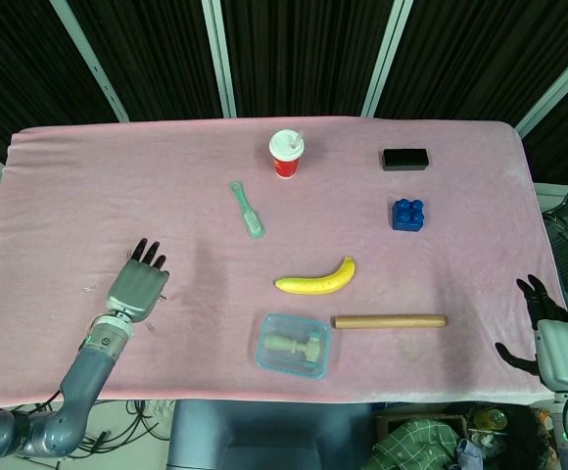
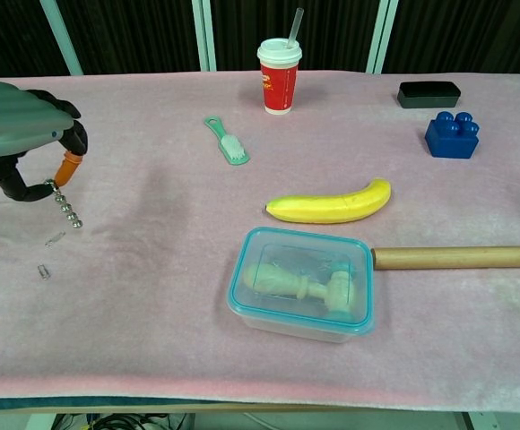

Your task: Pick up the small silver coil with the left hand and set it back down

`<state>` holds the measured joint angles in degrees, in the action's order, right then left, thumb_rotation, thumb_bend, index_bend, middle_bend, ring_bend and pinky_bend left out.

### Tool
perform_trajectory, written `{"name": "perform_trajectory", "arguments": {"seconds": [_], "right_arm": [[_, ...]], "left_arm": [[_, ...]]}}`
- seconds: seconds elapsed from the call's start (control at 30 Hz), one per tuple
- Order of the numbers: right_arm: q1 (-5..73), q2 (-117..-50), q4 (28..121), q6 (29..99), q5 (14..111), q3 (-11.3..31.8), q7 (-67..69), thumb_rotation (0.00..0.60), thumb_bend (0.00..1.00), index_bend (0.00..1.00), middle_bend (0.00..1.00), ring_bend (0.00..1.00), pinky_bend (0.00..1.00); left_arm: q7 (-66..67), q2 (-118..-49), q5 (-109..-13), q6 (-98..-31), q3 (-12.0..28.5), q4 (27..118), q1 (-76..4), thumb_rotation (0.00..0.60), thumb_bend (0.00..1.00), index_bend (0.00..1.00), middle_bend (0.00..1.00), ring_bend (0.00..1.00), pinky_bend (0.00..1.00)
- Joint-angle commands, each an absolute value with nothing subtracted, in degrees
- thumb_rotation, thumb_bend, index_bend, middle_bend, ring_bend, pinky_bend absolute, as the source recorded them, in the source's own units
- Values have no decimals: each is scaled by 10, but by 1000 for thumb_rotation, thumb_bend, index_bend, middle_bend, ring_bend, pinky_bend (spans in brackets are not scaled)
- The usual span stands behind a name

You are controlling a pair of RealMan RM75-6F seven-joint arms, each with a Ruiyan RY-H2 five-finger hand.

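The small silver coil (image 2: 66,209) is a short beaded spiral, and it dangles from a pinch between the thumb and an orange-tipped finger of my left hand (image 2: 20,124) at the far left of the chest view. Its lower end hangs close to the pink cloth; whether it touches I cannot tell. Seen from the head camera, the back of the left hand (image 1: 137,287) covers all but the end of the coil. My right hand (image 1: 550,339) hangs off the table's right front corner, its fingers apart and holding nothing.
Two paper clips (image 2: 54,239) (image 2: 43,270) lie just below the coil. Also on the pink cloth (image 2: 152,340): a green brush (image 2: 227,141), a red cup (image 2: 279,75), a banana (image 2: 332,204), a lidded container (image 2: 301,283), a wooden rod (image 2: 457,258), a blue block (image 2: 451,134) and a black box (image 2: 429,93).
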<state>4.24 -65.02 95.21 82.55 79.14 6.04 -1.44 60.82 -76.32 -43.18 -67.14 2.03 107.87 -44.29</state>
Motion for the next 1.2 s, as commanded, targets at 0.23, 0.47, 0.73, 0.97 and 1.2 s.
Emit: {"name": "perform_trajectory", "arguments": {"seconds": [0.23, 0.47, 0.73, 0.97, 1.2], "right_arm": [[42, -650, 952, 825, 791, 61, -14, 600, 108, 0, 0, 162, 233], [43, -650, 952, 824, 790, 61, -14, 600, 108, 0, 0, 162, 233], [42, -650, 953, 825, 790, 60, -16, 600, 107, 0, 0, 162, 233], [42, -650, 953, 825, 790, 60, -17, 600, 108, 0, 0, 162, 233], [42, -650, 953, 824, 789, 60, -18, 600, 108, 0, 0, 162, 233]], "left_arm": [[598, -763, -416, -673, 16, 1079, -444, 600, 410, 589, 224, 0, 0], [584, -740, -410, -666, 2, 1090, -441, 600, 411, 589, 224, 0, 0], [548, -728, -417, -654, -9, 1076, -433, 600, 412, 589, 225, 0, 0], [519, -728, -420, -634, -15, 1053, -431, 600, 412, 586, 224, 0, 0], [504, -736, -430, -629, -15, 1033, -432, 600, 412, 586, 224, 0, 0]]}}
